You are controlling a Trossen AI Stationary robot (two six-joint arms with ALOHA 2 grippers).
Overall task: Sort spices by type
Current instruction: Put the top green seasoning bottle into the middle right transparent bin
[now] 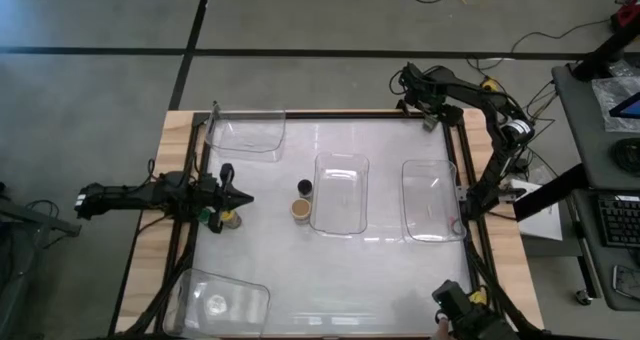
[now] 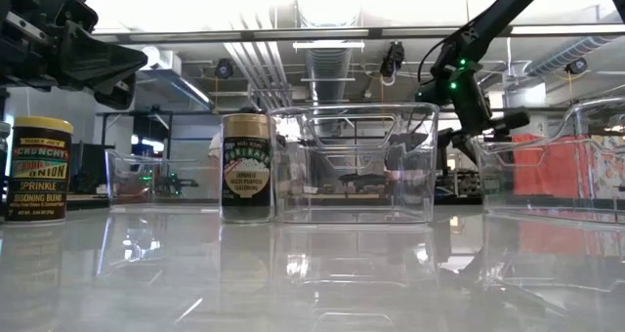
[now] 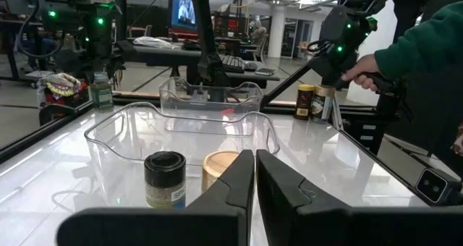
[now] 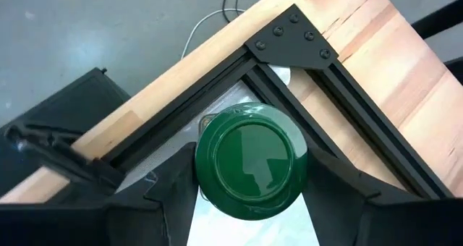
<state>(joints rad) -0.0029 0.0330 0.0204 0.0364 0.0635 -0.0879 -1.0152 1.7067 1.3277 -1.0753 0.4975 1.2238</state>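
My right gripper (image 4: 249, 202) at the table's one o'clock corner, fingers apparently pinching a green-lidded round spice jar (image 4: 251, 161), left gripper (image 1: 235, 199) at nine o'clock, fingers pressed together.

Clear bins (image 1: 341, 193) mid-table (open lanes between)

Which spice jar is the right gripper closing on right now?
The green-lidded jar at the table's far right corner, sitting between the right gripper fingers. The black-lidded jar and tan-lidded jar stand mid-table, untouched.
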